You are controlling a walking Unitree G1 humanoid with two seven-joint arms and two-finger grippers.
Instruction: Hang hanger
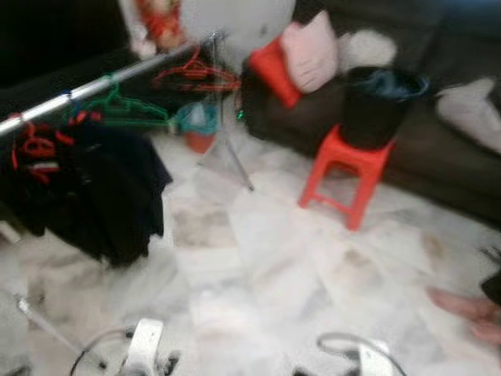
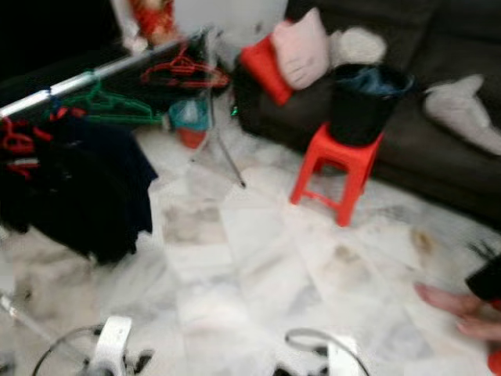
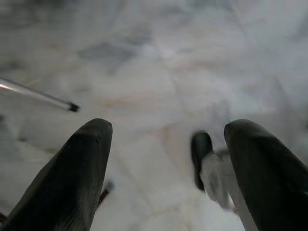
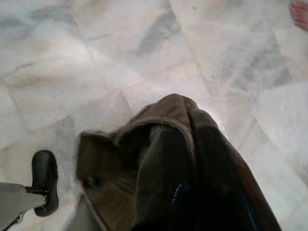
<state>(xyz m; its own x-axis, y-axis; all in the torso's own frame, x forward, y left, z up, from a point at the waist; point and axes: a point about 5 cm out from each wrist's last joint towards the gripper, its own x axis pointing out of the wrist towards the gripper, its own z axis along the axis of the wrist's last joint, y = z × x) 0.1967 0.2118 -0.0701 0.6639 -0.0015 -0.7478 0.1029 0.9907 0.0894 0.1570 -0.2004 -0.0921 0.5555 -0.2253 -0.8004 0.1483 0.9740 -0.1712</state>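
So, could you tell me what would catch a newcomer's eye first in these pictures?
Probably the red stool in the middle of the marble floor, with a black bucket on top, in front of the dark sofa. To the left, the rail carries green and red hangers and dark clothes. The right gripper is shut on a brown cloth.

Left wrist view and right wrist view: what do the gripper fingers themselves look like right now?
The left gripper has two long, rounded, matte black fingers that taper toward blunt tips. The right gripper has the same black fingers, glossier here. In the left eye view, pale arm housings with thin looping cables sit at the bottom edge.
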